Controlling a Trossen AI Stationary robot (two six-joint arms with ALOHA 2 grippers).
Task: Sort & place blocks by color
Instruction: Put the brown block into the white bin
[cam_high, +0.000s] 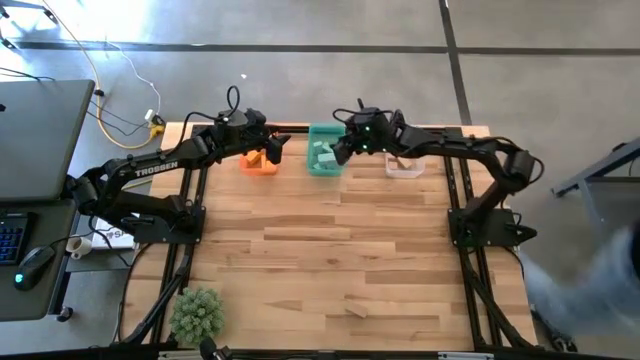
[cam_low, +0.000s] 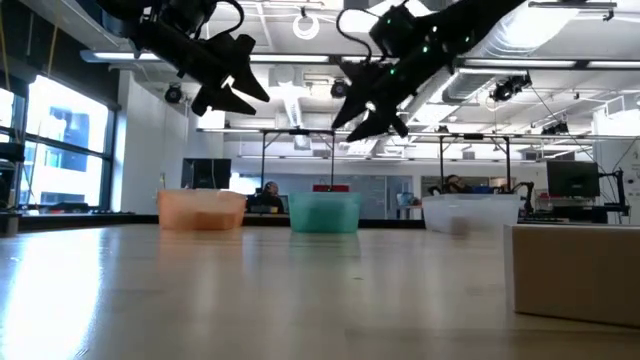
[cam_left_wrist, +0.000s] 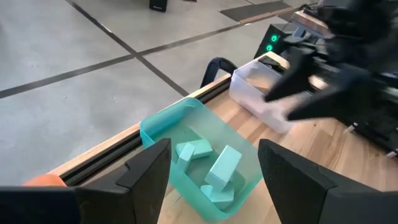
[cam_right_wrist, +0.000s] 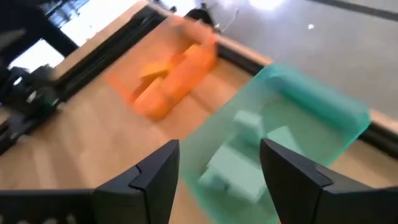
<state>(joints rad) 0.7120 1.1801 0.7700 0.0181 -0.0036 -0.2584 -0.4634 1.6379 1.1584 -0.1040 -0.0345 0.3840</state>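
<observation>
Both grippers hover open and hold nothing, raised above the bins at the table's far edge. My left gripper (cam_high: 274, 148) (cam_low: 232, 97) (cam_left_wrist: 212, 177) is over the gap between the orange bin (cam_high: 257, 163) and the green bin (cam_high: 323, 156). My right gripper (cam_high: 341, 152) (cam_low: 368, 117) (cam_right_wrist: 217, 180) is over the green bin's right side. Several teal blocks (cam_left_wrist: 214, 168) (cam_right_wrist: 239, 158) lie in the green bin (cam_left_wrist: 186, 124) (cam_right_wrist: 311, 106). Orange blocks (cam_right_wrist: 158, 78) lie in the orange bin (cam_right_wrist: 177, 78). One tan block (cam_high: 357, 310) (cam_low: 575, 272) lies flat on the table near its near edge.
A clear bin (cam_high: 405, 166) (cam_left_wrist: 264, 99) (cam_low: 470, 212) stands right of the green one, with something tan in it. A small green plant (cam_high: 196, 314) sits at the table's near-left corner. Bare wooden tabletop (cam_high: 320, 250) spreads between the bins and the near edge.
</observation>
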